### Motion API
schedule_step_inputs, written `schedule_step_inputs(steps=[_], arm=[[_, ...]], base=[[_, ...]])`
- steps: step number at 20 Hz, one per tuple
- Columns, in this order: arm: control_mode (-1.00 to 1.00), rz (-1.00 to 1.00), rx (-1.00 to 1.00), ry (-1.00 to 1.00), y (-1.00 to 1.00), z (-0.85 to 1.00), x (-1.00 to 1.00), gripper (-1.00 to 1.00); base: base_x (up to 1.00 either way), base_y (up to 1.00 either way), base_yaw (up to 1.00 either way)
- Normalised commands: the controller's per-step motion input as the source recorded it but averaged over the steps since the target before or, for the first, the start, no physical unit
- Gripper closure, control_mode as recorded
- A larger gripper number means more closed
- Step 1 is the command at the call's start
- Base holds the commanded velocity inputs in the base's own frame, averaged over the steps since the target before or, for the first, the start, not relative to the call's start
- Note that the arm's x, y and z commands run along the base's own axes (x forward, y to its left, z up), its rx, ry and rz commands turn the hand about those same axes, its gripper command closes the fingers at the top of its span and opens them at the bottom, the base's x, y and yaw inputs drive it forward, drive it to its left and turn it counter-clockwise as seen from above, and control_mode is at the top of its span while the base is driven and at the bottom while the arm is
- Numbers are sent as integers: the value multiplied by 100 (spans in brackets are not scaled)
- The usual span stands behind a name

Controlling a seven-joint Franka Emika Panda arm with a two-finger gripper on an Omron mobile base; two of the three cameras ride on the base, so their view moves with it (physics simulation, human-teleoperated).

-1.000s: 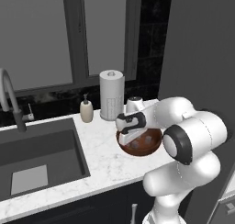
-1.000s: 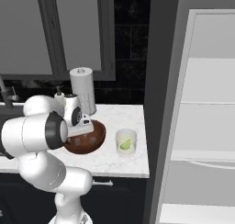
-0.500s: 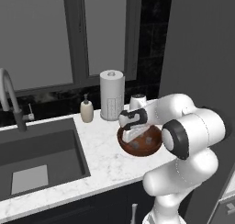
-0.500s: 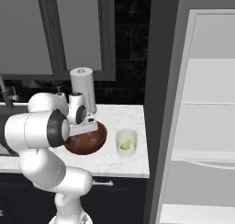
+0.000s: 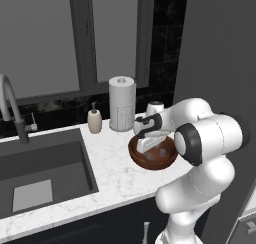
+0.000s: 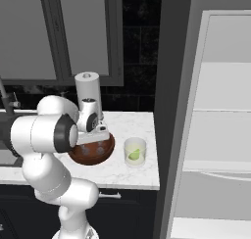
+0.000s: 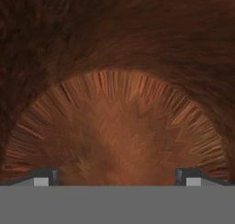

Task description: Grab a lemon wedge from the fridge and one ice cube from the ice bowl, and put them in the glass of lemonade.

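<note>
A: Gripper point(image 7: 117, 177) has risen and moved right since a second ago: it was lower, down in the ice bowl, and now the hand is higher over it. Glass and base have not shifted, but the bowl has moved slightly right.

B: Jaw state?

A: Jaws stand wide apart. In the hand view the two tips sit far out to either side, with bare wood grain of the bowl floor between them. Nothing is clamped.

B: Any cube between the tips?

A: None seen there. In the left base view a pale cube point(image 5: 163, 151) lies in the bowl just right of the hand, so the hand may be slightly off the cube. That is a judgement, not certain.

B: Other task items?

A: Glass point(image 6: 135, 151) stands on the worktop point(image 6: 127, 172) just right of the bowl, with a yellowish-green piece inside, likely the lemon wedge point(image 6: 133, 156). Fridge point(image 6: 215, 135) is to the right, door open, white shelves showing.

B: Meaning for the task?

A: Lemon half looks done. Ice half is in the reach step; no grasp yet. Next move needs the tips centred on a cube before closing.
</note>
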Motion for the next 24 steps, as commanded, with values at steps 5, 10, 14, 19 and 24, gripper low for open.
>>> schedule_step_inputs(steps=[5, 10, 14, 19, 24], arm=[[-100, 0, 6, 0, 3, -4, -12, -100], [-100, 0, 9, 0, -4, -14, -40, -100], [-100, 0, 1, -1, -11, 0, -22, -100], [-100, 0, 0, 0, 0, -2, 0, -100], [-100, 0, 0, 0, 0, -8, 0, -100]], base=[[0, 0, 0], [0, 0, 0], [0, 0, 0], [0, 0, 0], [0, 0, 0]])
